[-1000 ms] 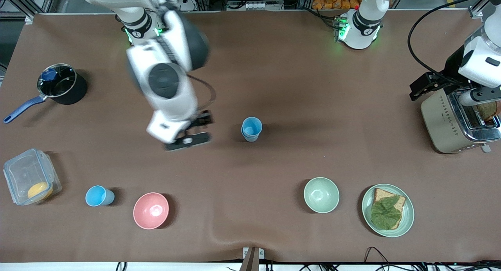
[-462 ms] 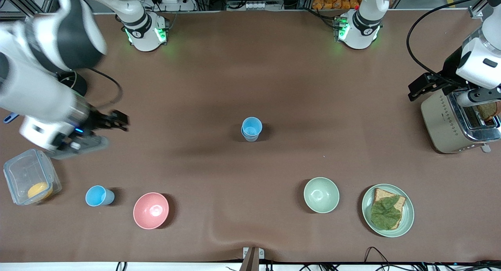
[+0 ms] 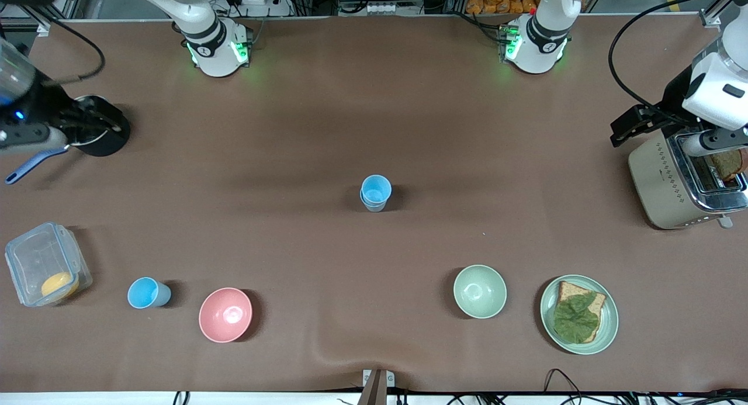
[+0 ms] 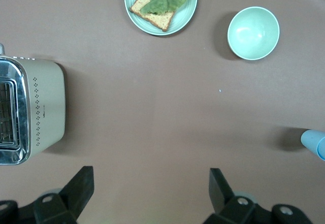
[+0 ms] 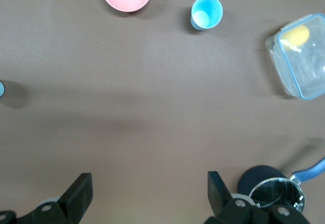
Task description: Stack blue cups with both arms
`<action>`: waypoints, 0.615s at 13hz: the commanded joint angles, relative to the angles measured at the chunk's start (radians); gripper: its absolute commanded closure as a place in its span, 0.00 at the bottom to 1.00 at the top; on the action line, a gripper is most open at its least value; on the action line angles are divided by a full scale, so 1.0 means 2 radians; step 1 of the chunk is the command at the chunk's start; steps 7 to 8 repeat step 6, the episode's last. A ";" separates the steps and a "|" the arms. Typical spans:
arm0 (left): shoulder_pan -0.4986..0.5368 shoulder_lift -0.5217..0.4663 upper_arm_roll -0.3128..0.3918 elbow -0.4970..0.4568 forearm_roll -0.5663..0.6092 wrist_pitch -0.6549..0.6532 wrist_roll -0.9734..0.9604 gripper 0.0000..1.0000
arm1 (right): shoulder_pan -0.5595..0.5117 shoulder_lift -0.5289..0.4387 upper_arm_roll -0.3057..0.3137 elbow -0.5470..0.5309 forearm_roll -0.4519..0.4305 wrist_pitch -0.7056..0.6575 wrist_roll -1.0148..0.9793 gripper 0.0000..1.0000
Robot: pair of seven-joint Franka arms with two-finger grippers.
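Observation:
Two blue cups (image 3: 374, 193) stand nested one in the other at the middle of the table; their edge shows in the left wrist view (image 4: 315, 142). Another sky-blue cup (image 3: 148, 293) stands beside the pink bowl (image 3: 225, 314), nearer the front camera, and also shows in the right wrist view (image 5: 206, 11). My right gripper (image 3: 96, 123) is open and empty over the black pot (image 3: 102, 137) at the right arm's end; its own view (image 5: 150, 187) shows bare table between the fingers. My left gripper (image 3: 622, 130) is open and empty beside the toaster (image 3: 672, 183), as its own view (image 4: 150, 183) shows.
A clear container (image 3: 44, 265) with a yellow item sits near the lone cup. A pale green bowl (image 3: 480, 291) and a green plate (image 3: 608, 329) with bread and lettuce lie toward the left arm's end. Toast stands in the toaster.
My right arm has swung from beside the nested cups toward the right arm's end and now hangs over the pot. The cups and the left arm have not moved.

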 commanded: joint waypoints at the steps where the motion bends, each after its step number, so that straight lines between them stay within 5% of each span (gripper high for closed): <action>1: 0.003 0.004 -0.001 0.014 -0.001 -0.017 0.004 0.00 | -0.067 -0.016 0.055 -0.017 0.006 -0.003 0.004 0.00; 8: 0.002 0.005 -0.001 0.014 -0.001 -0.017 0.004 0.00 | -0.065 -0.014 0.055 -0.007 0.009 0.004 0.005 0.00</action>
